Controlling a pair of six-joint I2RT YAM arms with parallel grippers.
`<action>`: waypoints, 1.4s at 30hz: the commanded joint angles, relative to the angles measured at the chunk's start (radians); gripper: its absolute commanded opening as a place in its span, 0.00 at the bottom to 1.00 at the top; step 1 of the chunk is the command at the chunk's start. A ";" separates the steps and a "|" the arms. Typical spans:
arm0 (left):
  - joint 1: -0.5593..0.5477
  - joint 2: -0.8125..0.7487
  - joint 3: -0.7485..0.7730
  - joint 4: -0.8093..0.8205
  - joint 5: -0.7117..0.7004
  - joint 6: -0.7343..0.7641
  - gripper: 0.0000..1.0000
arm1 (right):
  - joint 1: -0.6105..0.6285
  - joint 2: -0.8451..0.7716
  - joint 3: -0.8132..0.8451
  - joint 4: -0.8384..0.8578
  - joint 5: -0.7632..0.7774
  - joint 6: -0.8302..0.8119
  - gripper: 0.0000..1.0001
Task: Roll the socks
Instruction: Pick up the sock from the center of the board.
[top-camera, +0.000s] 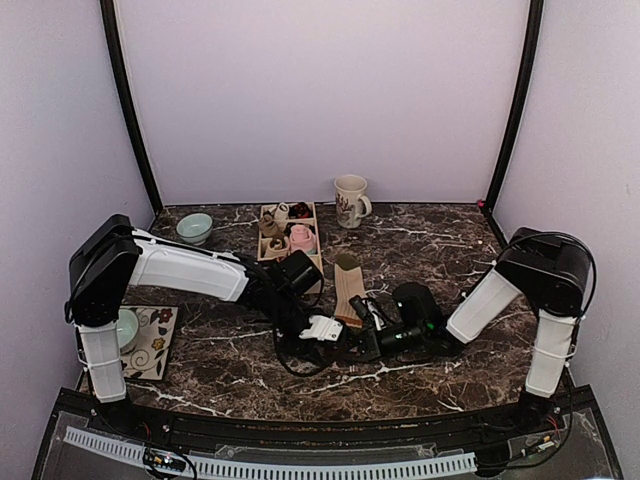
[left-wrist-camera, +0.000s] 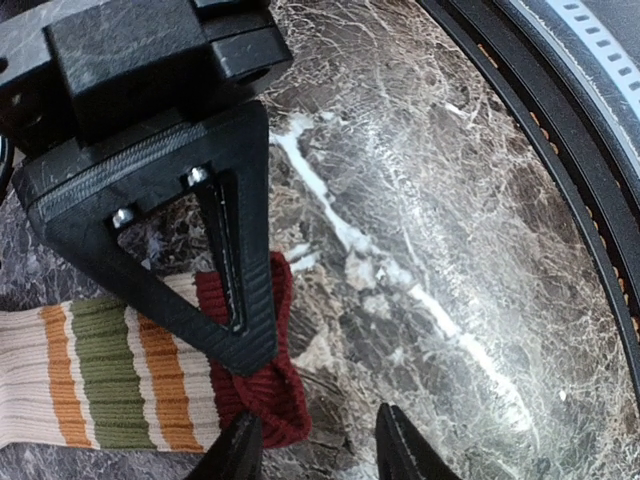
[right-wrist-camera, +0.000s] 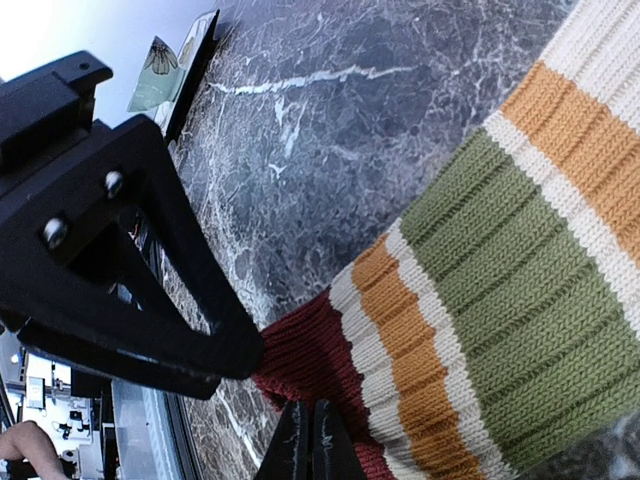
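Sock (right-wrist-camera: 500, 280): striped, at table (top-camera: 450, 250) centre (maroon end toward front edge)
Left gripper (left-wrist-camera: 318, 450): jaws apart at maroon end
Right gripper (right-wrist-camera: 305, 445): closed, tips touching it

Your marble table (top-camera: 450, 250), read from the wooden tray (top-camera: 288, 222)
You are looking at a dark veined top carrying that divided tray. A cream mug (top-camera: 350, 200) is standing just right of it, a teal bowl (top-camera: 194, 228) is sitting to its left, a striped sock (top-camera: 347, 290) is lying just in front, and a floral mat (top-camera: 155, 340) is lying well off front-left.

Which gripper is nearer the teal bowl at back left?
Left. The left gripper is at the striped sock, front-right of the bowl; the right gripper is just farther right.
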 joint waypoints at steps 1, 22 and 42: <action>-0.009 -0.019 -0.009 0.023 -0.018 -0.022 0.41 | -0.007 0.069 0.016 -0.089 0.042 -0.020 0.00; -0.037 -0.015 -0.061 0.112 -0.122 -0.036 0.37 | -0.021 0.090 -0.001 -0.059 0.011 0.003 0.00; -0.007 0.022 -0.039 0.064 -0.086 -0.117 0.00 | -0.020 -0.121 -0.117 -0.019 0.179 -0.143 0.38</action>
